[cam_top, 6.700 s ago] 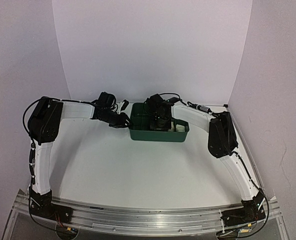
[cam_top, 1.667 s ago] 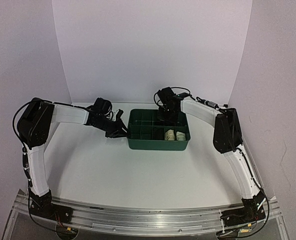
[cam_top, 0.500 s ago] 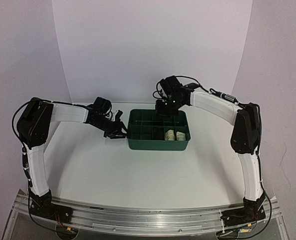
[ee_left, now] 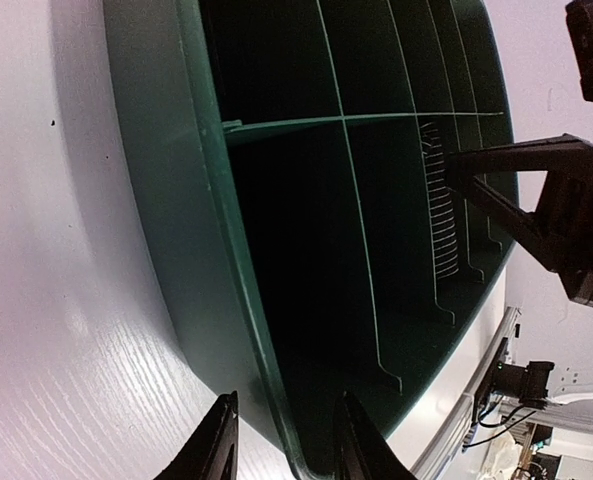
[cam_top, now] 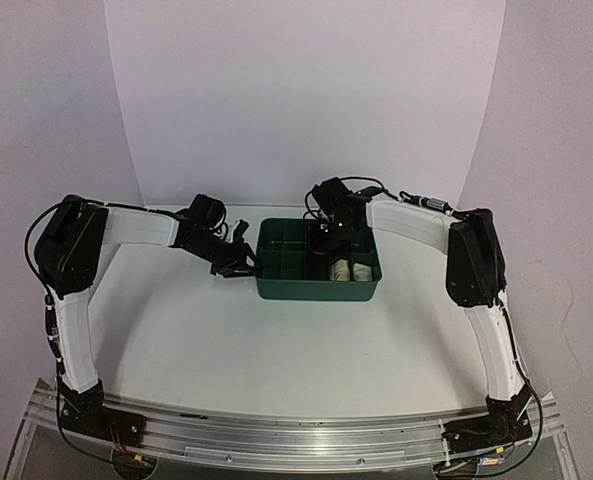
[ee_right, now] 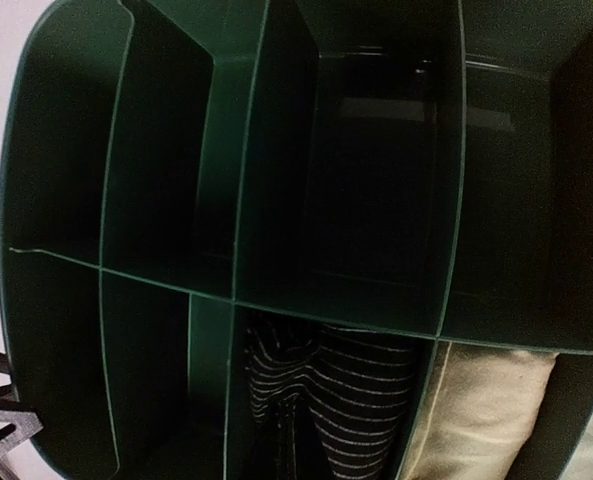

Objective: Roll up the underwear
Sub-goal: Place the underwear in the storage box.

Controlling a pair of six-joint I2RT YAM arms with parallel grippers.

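Note:
The green compartment tray (cam_top: 272, 284) stands mid-table. Three rolled underwear lie in its front-right compartments: a black one with thin pale stripes (ee_right: 356, 400), also visible as the striped roll (ee_left: 444, 210), then a cream roll (ee_right: 486, 410) and a second cream roll (cam_top: 362, 270). My left gripper (cam_top: 240, 262) is at the tray's left wall, open, with one finger (ee_left: 216, 440) outside and the other inside the rim. My right gripper (cam_top: 334, 228) hangs over the tray's back middle compartments, shut and empty. Its fingers show in the right wrist view.
The tray's other compartments (ee_right: 356, 180) look empty and dark. White table (cam_top: 276, 340) surrounds the tray, with white walls behind and at both sides. The metal rail (cam_top: 296, 440) with both arm bases runs along the near edge.
The right arm has moved to just above the tray's back compartments. The left arm stays at the tray's left wall.

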